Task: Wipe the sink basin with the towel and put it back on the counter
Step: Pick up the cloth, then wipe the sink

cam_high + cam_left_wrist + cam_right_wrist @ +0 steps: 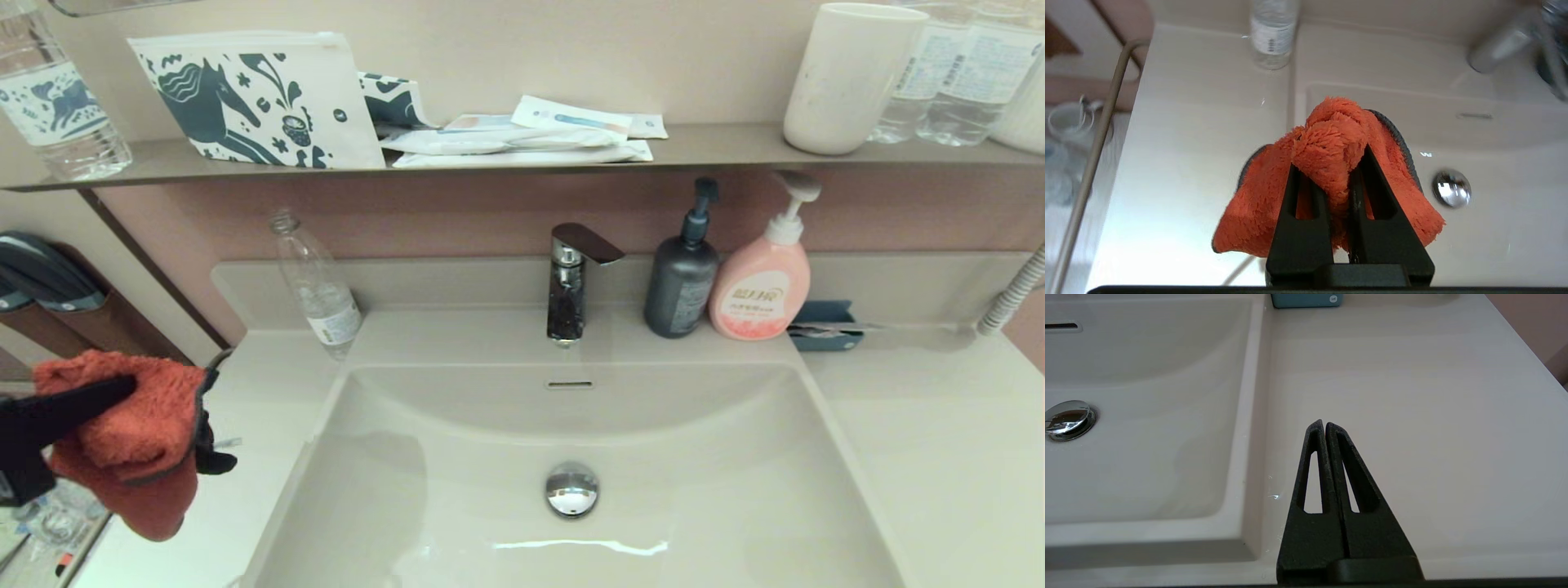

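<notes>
Here the left gripper (1327, 163) clamps the fluffy orange-red terry towel (135, 441) aloft over the smooth off-white counter (245, 490) beside the glossy rectangular sink basin (694, 457), presumably for carrying, while the right gripper (1324, 425) rests closed and empty.

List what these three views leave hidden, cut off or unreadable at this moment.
- Left gripper, shut on the towel: the head view's left edge cuts off its arm.
- Right gripper, shut above the counter: absent from the head view.
- Sink basin: near edge cut off by the head view's bottom.
- Pink bottle: label print too small to read.
- Faucet: blurred in the left wrist view.
</notes>
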